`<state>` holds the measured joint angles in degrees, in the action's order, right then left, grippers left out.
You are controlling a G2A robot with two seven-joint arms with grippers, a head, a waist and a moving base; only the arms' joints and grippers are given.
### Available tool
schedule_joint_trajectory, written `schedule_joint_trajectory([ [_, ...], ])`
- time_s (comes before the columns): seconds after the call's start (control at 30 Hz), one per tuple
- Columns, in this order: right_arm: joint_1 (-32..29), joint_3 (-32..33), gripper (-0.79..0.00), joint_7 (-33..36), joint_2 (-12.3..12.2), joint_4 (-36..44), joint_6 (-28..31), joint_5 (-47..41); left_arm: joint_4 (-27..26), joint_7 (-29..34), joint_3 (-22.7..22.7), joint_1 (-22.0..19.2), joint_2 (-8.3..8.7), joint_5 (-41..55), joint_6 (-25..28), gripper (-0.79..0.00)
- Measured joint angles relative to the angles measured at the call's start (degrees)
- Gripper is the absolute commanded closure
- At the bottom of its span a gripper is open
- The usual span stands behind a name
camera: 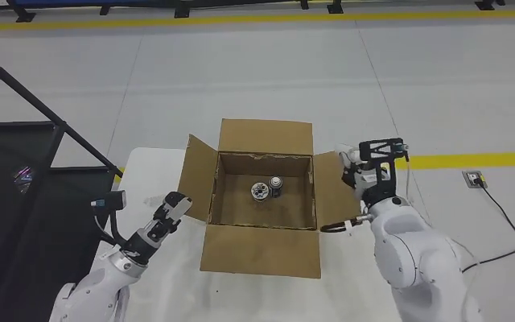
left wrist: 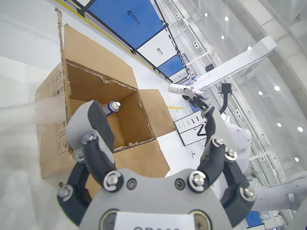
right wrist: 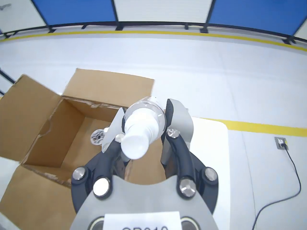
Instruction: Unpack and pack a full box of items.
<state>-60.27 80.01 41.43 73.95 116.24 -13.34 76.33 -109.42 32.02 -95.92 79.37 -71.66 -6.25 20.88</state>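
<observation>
The right gripper is clamping a white bottle beside the box. The left gripper is hovering, fingers apart.

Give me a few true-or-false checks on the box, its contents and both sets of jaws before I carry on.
1. The cardboard box has its flaps folded shut. False: all four flaps stand open.
2. The right jaws are shut on a white-capped bottle. True.
3. The left jaws grip something. False: they are open and empty, beside the box.
4. A spray can and a round item sit inside the box. True.
</observation>
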Motion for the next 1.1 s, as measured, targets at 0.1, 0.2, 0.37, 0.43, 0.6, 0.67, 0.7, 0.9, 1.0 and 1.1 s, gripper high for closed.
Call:
schedule_joint_trajectory([
  [0.1,-1.44,4.62,0.000,-0.96,-0.27,-2.67,-0.12,-1.36,0.33,0.23,0.34,-0.36,0.15,0.23,0.26,-0.785],
  [0.2,-2.54,8.92,0.000,-1.43,-0.58,-6.88,1.53,-4.00,0.81,0.51,0.55,-0.86,0.31,0.84,0.35,-0.785],
  [0.37,-1.69,12.62,0.000,1.62,-1.20,-16.73,6.11,-5.88,1.38,0.98,0.79,-1.87,0.58,1.38,0.25,-0.785],
  [0.43,-0.80,13.02,0.000,1.67,-1.31,-21.02,7.50,-6.98,1.41,1.09,0.85,-2.12,0.69,1.49,0.13,-0.785],
  [0.6,1.24,12.72,0.000,0.31,-1.47,-29.75,9.29,-7.72,1.95,1.13,0.68,-2.56,0.98,2.07,-0.07,-0.785],
  [0.67,2.05,12.51,0.000,-0.11,-1.49,-32.02,9.62,-8.20,2.10,1.16,0.57,-2.67,1.08,2.27,-0.15,-0.785],
  [0.7,2.50,12.40,0.000,-0.25,-1.50,-33.25,9.79,-8.47,2.11,1.16,0.53,-2.68,1.14,2.37,-0.20,-0.785],
  [0.9,4.27,11.70,-0.160,0.63,-1.64,-36.94,10.29,-8.96,1.93,0.82,0.36,-2.50,1.44,2.64,-0.46,-0.785],
  [1.0,4.96,11.18,-0.283,1.76,-1.70,-38.38,10.58,-9.24,1.84,0.59,0.42,-2.45,1.57,2.61,-0.60,-0.785],
  [1.1,5.63,10.72,-0.372,2.59,-1.76,-39.38,10.88,-9.52,1.83,0.37,0.49,-2.43,1.69,2.68,-0.68,-0.785],
])
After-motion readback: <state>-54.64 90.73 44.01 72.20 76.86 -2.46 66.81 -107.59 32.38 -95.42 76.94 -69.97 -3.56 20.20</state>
